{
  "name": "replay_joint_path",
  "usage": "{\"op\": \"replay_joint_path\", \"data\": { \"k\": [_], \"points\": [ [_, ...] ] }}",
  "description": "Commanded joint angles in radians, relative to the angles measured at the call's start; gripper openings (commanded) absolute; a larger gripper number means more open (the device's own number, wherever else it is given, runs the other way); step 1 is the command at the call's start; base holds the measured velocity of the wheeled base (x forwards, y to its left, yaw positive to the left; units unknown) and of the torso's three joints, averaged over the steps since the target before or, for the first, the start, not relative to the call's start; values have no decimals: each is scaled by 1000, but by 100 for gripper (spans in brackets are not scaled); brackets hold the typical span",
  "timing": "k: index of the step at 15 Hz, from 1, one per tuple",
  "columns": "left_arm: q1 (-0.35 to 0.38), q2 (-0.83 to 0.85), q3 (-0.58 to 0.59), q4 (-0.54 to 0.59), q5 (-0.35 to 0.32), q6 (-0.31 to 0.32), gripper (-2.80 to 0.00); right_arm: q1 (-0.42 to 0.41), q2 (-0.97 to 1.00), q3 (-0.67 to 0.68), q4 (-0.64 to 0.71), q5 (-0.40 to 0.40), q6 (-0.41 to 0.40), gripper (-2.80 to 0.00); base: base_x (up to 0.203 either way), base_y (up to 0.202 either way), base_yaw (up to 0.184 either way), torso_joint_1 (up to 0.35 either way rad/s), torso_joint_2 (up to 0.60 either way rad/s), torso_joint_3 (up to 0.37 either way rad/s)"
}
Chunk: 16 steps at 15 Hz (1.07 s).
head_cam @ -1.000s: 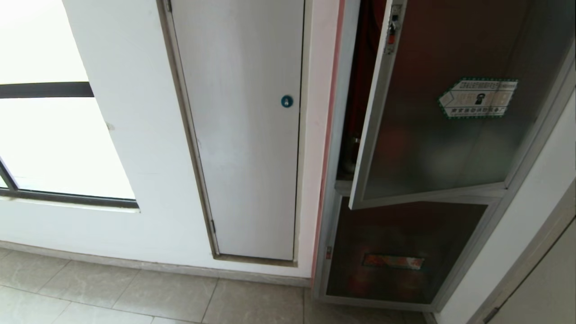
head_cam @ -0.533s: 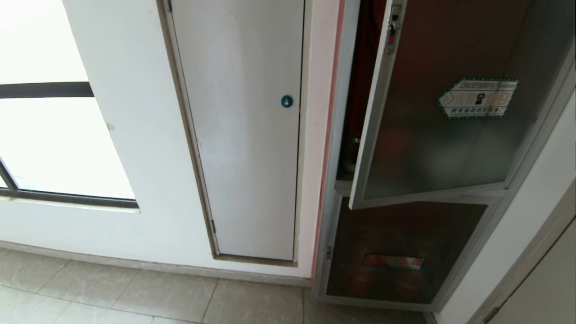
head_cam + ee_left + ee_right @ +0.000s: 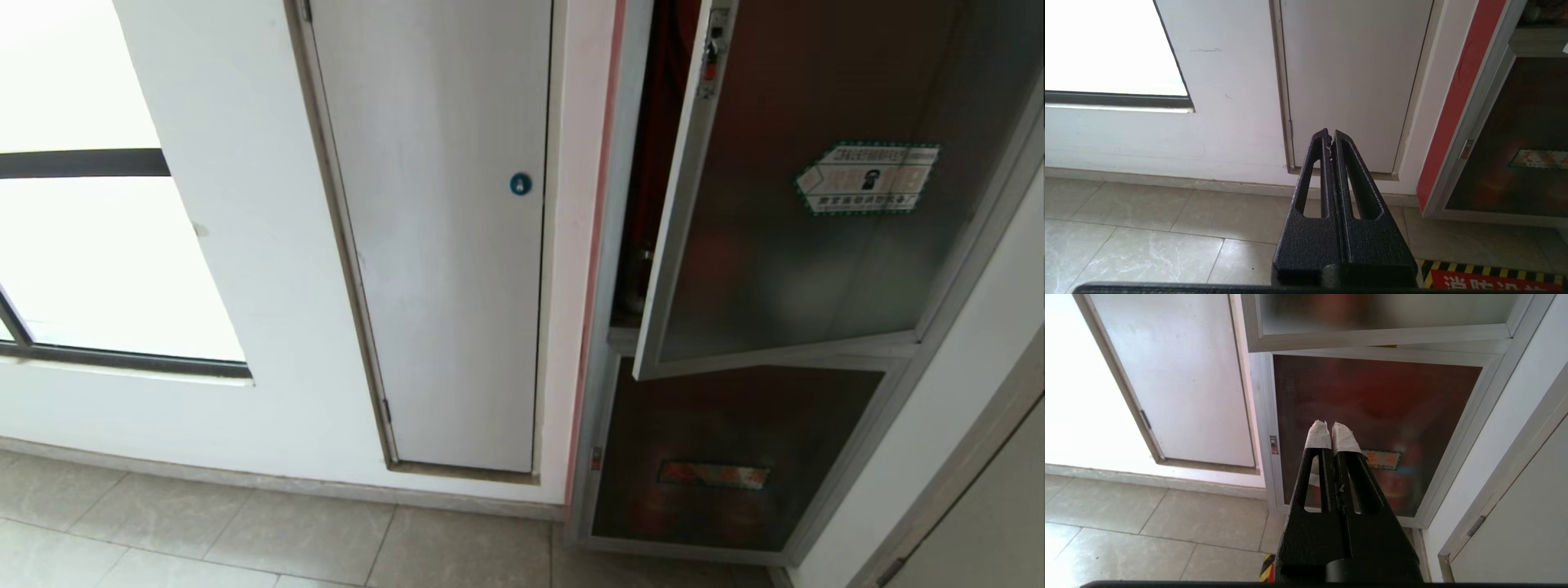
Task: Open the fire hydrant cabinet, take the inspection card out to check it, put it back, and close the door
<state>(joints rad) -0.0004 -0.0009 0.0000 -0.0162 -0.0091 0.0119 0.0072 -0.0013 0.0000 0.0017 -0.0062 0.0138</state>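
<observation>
white wall | door ajar | right end effector closed, apart below

"BOX" on lower-pane strip

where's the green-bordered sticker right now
In the head view the green-bordered sticker is on the right, on the dark glass of the door, which stands ajar. It sits right of the red latch and above the lower glass pane.

The door stands partly ajar, leaving only a narrow gap along its latch edge into the fire hydrant cabinet, while open floor lies before it.
</observation>
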Motion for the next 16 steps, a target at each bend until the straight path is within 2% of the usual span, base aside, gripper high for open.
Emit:
{"op": "replay_joint_path", "data": {
  "k": [1, 16],
  "points": [
    [0, -1, 6, -1, 0, 0, -280, 0, 0, 0, 0, 0, 0, -280, 0, 0, 0, 0, 0, 0],
    [-1, -1, 6, -2, 0, 0, -280, 0, 0, 0, 0, 0, 0, -280, 0, 0, 0, 0, 0, 0]
  ]
}}
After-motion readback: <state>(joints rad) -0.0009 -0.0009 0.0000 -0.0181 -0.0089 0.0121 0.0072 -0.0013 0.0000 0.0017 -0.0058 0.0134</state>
